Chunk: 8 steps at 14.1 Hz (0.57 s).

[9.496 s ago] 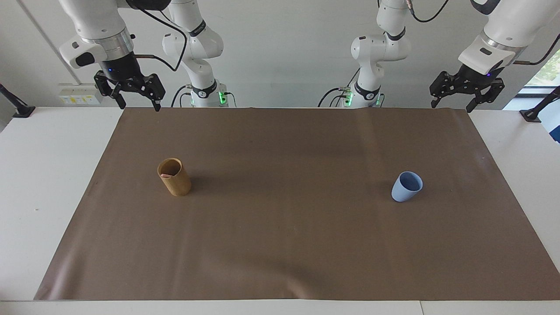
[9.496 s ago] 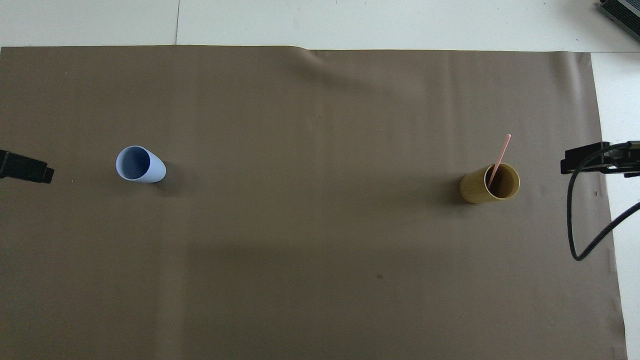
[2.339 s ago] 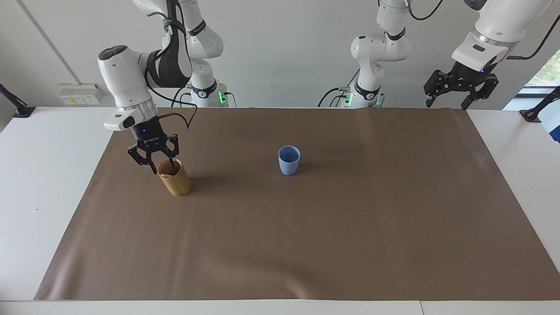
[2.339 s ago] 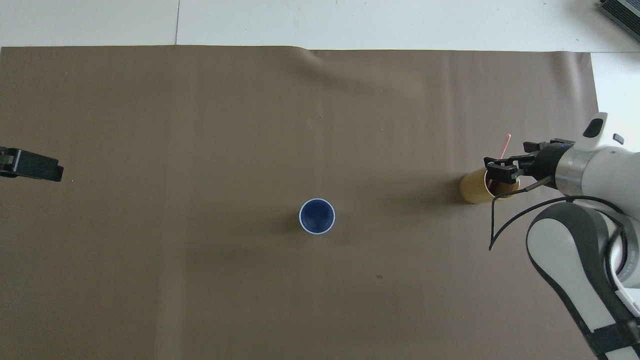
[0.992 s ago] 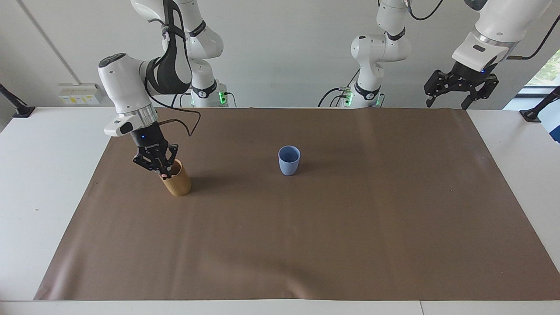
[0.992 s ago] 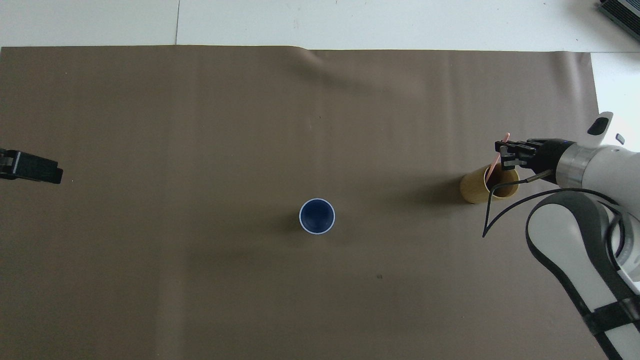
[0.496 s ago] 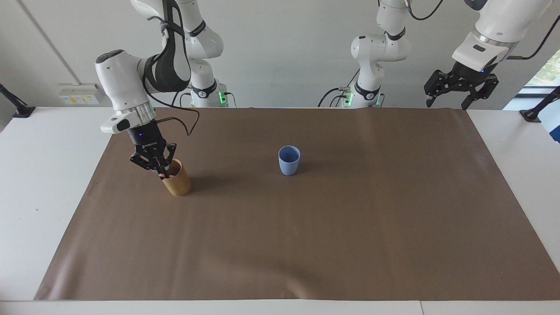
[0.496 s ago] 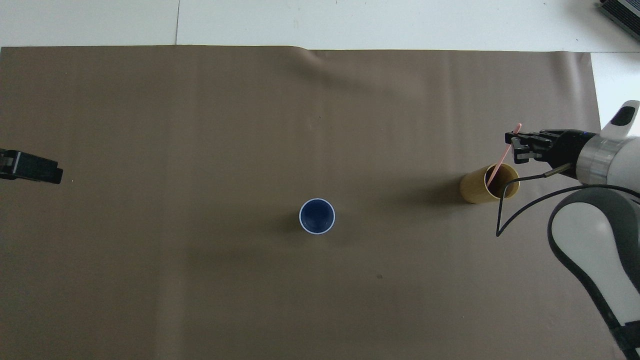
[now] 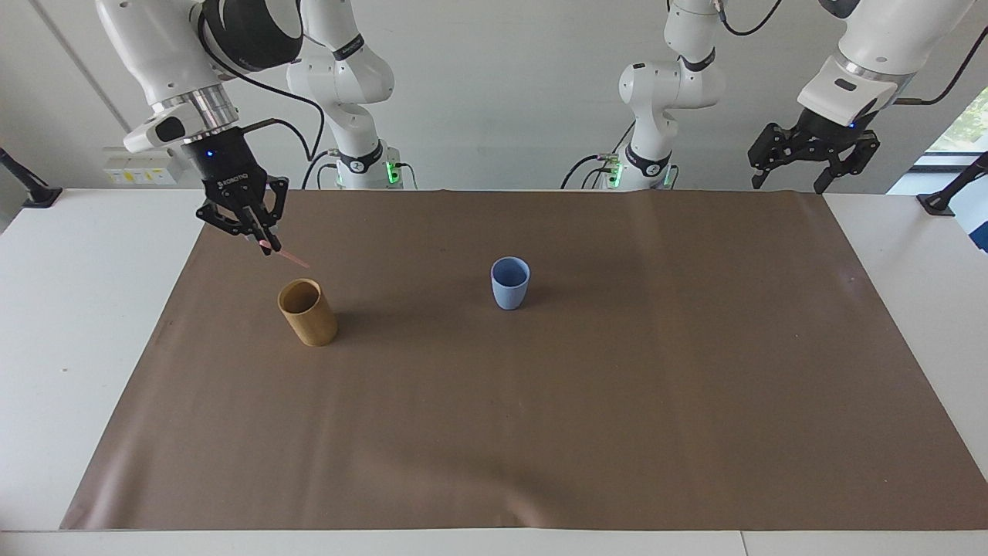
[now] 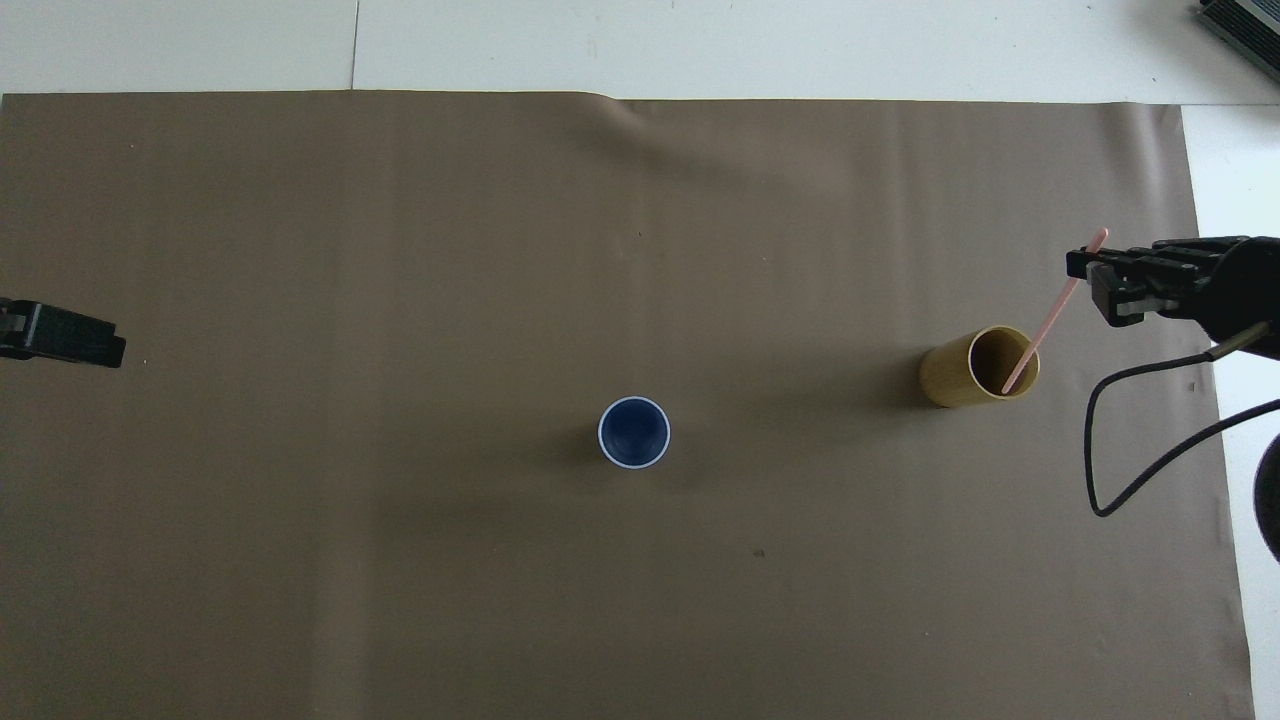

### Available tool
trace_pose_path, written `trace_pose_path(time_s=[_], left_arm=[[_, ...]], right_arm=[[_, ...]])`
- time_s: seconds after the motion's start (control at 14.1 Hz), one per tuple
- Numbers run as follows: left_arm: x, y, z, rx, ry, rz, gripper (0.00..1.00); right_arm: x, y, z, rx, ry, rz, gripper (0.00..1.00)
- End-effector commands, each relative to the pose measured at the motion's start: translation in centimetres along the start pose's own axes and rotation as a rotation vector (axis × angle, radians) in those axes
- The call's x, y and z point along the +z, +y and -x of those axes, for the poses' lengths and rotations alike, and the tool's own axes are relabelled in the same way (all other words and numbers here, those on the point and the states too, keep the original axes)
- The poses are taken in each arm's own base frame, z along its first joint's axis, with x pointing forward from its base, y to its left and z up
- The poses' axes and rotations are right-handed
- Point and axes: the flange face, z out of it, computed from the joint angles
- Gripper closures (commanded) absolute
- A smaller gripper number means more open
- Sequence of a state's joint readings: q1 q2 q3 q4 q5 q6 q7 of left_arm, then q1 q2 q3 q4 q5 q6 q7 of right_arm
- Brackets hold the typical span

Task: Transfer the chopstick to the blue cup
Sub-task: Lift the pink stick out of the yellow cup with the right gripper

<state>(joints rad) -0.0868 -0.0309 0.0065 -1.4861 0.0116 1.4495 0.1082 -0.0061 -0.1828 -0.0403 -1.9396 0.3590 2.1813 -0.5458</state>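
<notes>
A thin pink chopstick (image 9: 294, 260) hangs tilted in the air, with my right gripper (image 9: 264, 245) shut on its upper part. Its lower end is just above the rim of the tan bamboo-coloured cup (image 9: 307, 312) and clear of it. In the overhead view the chopstick (image 10: 1040, 330) slants from the right gripper (image 10: 1083, 270) across the mouth of the tan cup (image 10: 980, 365). The blue cup (image 9: 510, 283) stands upright near the middle of the mat, and in the overhead view nothing shows inside the blue cup (image 10: 634, 432). My left gripper (image 9: 789, 185) waits open, raised over the mat's left side.
A brown mat (image 9: 540, 417) covers most of the white table (image 9: 69, 324). Only the left gripper's (image 10: 62, 336) tip shows at the edge of the overhead view. A black cable (image 10: 1130, 440) loops down from the right wrist.
My right gripper has risen from the tan cup's mouth and drawn the chopstick up and out of it. The left arm and the tan cup have stayed still.
</notes>
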Motion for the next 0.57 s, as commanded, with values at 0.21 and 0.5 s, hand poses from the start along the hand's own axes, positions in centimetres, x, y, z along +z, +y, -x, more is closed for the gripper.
trace_pose_path(time_s=[0.21, 0.5], left_arm=[[-0.2, 0.1, 0.8, -0.001, -0.008, -0.011, 0.00], [-0.2, 0.0, 0.6, -0.004, 0.002, -0.010, 0.00]], right_arm=[[0.0, -9.2, -4.2, 0.026, -0.051, 0.079, 1.00], [2.0, -16.3, -5.8, 0.088, -0.050, 0.075, 1.00]])
